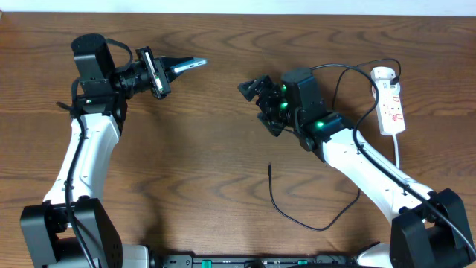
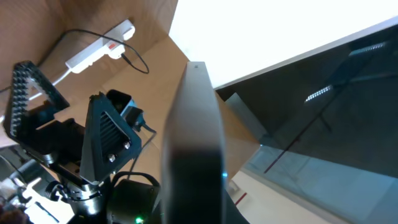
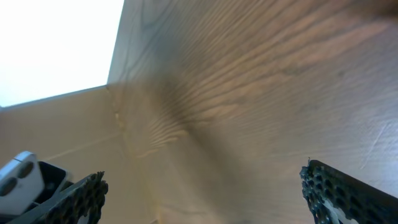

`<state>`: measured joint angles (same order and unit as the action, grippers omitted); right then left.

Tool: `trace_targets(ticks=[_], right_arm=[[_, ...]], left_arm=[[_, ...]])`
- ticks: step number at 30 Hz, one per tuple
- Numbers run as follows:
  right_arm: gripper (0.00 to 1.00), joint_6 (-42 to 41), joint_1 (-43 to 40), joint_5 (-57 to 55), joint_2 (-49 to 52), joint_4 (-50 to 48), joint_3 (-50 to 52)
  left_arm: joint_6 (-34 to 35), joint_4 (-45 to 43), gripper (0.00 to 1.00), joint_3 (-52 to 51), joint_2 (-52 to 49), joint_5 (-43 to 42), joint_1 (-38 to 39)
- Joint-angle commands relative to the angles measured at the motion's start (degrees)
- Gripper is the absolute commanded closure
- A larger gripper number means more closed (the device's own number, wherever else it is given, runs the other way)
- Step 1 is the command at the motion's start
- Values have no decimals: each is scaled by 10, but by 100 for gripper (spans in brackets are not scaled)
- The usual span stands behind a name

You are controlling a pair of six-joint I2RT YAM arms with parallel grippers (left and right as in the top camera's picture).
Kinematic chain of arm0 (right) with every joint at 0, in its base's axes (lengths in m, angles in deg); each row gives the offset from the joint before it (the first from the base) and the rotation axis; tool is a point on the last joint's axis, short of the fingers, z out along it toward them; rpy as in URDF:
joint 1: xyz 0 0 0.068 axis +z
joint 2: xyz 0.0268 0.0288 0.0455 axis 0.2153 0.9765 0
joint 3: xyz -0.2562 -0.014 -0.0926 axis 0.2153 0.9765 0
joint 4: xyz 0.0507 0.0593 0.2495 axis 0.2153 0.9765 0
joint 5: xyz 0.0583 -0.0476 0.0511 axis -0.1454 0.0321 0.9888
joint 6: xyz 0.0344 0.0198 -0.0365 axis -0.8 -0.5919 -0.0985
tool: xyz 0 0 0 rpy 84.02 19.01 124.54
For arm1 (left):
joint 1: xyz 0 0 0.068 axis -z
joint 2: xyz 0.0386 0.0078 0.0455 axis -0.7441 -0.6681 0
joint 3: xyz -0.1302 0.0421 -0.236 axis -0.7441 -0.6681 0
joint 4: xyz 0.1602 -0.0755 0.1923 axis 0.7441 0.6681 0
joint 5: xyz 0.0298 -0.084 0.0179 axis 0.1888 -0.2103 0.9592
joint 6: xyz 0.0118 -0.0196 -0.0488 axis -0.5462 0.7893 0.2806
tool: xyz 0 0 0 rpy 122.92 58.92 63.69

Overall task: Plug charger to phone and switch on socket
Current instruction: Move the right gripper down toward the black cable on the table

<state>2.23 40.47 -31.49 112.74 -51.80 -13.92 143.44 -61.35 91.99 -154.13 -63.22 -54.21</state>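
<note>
My left gripper is shut on the phone, holding it edge-on above the far left of the table. In the left wrist view the phone is a dark, blurred slab running up from the jaws. My right gripper stands wide open over the table's middle, facing the phone, with nothing between its fingers. The socket lies at the far right. The charger runs from a black plug at the socket along the right arm into a loop, and its tip lies loose on the table.
The wooden table carries the socket's thick white cord at the right, passing beside the right arm. The left wrist view shows the socket beyond the right gripper. A white rounded object sits at the right wrist view's lower left.
</note>
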Motion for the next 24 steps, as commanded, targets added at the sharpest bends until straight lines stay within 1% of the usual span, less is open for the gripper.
trace_targets(ticks=[1,4,6,7,12,15,21,24], right_arm=[[1,83,-14,-29,1,14,2],[1,146,-28,-36,1,35,2],[10,184,-38,-37,1,59,2],[12,196,-42,-44,0,72,2],[11,245,-49,-112,1,131,2],[10,282,-52,-121,0,156,2],[9,345,-51,-121,1,250,2],[9,357,-50,-121,1,307,2]], left_arm=[[-80,-6,93,12,4,-12,-3],[-157,-6,93,12,4,-12,-3],[-197,-6,93,12,4,-12,-3],[-217,-6,93,12,4,-12,-3],[-329,-6,93,12,4,-12,-3],[-401,-5,93,12,4,-12,-3],[-484,-5,93,12,4,-12,-3],[-497,-5,93,12,-1,-12,-3]])
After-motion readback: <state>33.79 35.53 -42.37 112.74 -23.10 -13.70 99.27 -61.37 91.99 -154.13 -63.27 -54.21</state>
